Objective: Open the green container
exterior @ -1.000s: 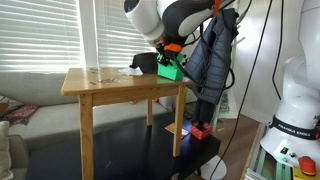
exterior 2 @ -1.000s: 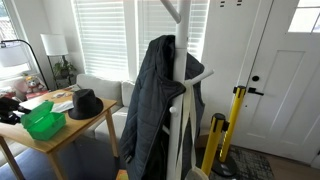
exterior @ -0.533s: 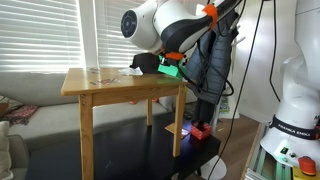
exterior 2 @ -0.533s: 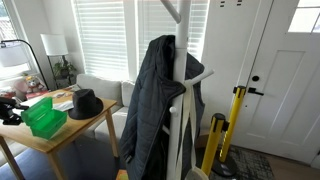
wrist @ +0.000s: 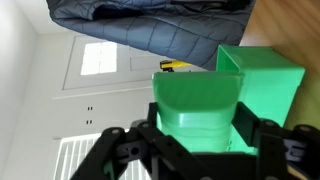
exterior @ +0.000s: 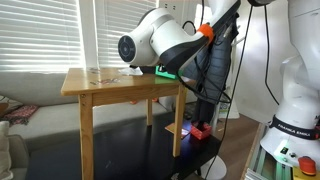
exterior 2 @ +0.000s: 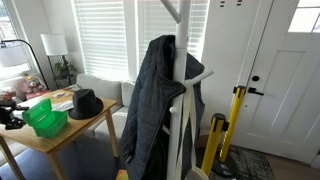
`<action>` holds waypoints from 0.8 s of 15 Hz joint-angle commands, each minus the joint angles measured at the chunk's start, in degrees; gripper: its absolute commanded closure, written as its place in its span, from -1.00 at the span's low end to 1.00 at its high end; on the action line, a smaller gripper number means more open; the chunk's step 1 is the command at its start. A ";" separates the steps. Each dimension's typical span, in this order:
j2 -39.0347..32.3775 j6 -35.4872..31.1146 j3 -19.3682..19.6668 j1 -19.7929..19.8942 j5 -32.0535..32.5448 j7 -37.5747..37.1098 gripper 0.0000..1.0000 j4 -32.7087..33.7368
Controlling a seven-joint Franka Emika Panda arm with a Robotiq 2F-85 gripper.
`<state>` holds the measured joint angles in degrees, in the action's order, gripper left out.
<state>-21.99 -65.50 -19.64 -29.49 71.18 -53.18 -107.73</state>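
The green container (exterior 2: 47, 121) sits on the wooden table (exterior 2: 70, 128) next to a black hat (exterior 2: 86, 104), with its hinged lid tilted up. In the wrist view the green lid (wrist: 196, 98) fills the space between my two black fingers, and the box body (wrist: 265, 78) lies behind it. My gripper (wrist: 195, 128) is shut on the lid's edge. In an exterior view my gripper (exterior 2: 11, 115) shows dark at the left edge of the frame, beside the container. In an exterior view only a sliver of the container (exterior: 165, 72) shows behind my arm.
The wooden table (exterior: 110, 87) stands before a window with blinds. A coat rack with a dark jacket (exterior 2: 160, 100) stands close beside the table. Papers (exterior 2: 58, 102) lie on the table behind the hat. A sofa (exterior: 30, 95) is behind.
My arm has swung down and across in front of the container. The lid has tilted further up while held in my gripper.
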 commanded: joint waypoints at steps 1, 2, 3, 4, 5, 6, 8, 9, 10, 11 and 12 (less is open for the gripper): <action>-2.56 2.13 -0.36 -0.76 3.03 2.87 0.01 1.56; -2.83 2.13 -0.37 -0.78 3.30 3.27 0.01 1.50; -3.08 2.08 -0.38 -0.78 3.64 3.62 0.01 1.47; -3.20 1.75 -0.47 -0.71 3.77 4.00 0.01 1.45; -3.26 1.91 -0.49 -0.79 4.31 4.27 0.01 1.31; -3.31 1.90 -0.51 -0.79 4.57 4.47 0.01 1.32; -3.68 2.80 -0.33 -1.10 5.39 4.60 0.01 1.36; -3.87 3.04 -0.31 -1.19 5.84 4.94 0.01 1.29; -4.21 3.55 -0.22 -1.35 6.47 5.21 0.01 1.24; -4.60 4.08 -0.23 -1.49 6.80 5.48 0.01 1.35; -4.92 4.42 -0.24 -1.56 7.13 5.75 0.01 1.31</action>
<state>-24.93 -64.07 -19.84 -30.10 75.80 -49.45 -107.72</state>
